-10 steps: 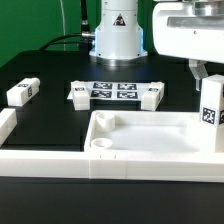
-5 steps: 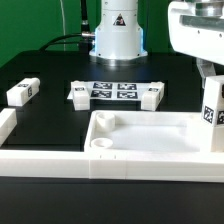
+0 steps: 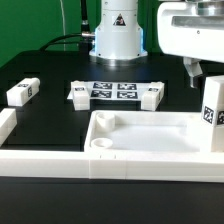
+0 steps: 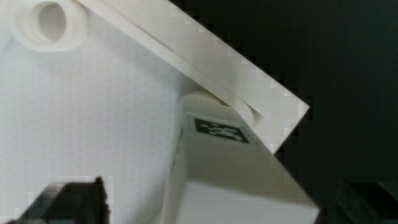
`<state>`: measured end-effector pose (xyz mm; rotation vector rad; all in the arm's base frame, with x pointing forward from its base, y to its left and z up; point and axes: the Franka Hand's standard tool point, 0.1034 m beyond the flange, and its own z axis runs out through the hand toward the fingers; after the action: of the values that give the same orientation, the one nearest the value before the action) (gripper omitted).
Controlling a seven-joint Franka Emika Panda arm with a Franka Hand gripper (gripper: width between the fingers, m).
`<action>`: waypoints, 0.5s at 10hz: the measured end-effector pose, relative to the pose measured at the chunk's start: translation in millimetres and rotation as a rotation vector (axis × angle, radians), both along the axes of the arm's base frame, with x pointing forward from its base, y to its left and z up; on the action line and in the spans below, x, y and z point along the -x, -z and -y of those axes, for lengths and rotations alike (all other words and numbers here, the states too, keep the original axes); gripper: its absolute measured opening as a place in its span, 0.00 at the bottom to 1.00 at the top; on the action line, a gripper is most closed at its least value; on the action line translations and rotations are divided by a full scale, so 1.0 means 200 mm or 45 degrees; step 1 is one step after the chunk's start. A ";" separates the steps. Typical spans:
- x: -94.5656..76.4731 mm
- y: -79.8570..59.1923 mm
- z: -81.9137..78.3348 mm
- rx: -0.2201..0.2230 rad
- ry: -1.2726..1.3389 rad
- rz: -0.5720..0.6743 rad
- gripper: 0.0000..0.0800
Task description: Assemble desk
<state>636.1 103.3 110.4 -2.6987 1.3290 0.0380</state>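
White plastic, stiff and probably light: the leg (image 3: 212,115) stands in the tabletop (image 3: 150,162) corner at the exterior view's right. The pincer (image 4: 219,205) gapes wide around it, gripping nothing. Take the leg by its flat sides, since those smooth faces could slip.

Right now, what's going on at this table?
A robot arm is building a small white desk. Its tool hangs open over a leg standing upright at a corner of the tray-like tabletop, not gripping it. Three more legs lie loose on the black table: one at the exterior view's left, two at either end of the marker board.
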 end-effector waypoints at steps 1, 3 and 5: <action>0.00 0.00 0.00 0.005 -0.126 0.017 0.81; 0.00 0.00 0.00 0.010 -0.263 0.034 0.81; 0.01 0.00 0.00 0.070 -0.530 0.045 0.81</action>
<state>634.5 102.7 110.2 -2.9566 0.7485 -0.0046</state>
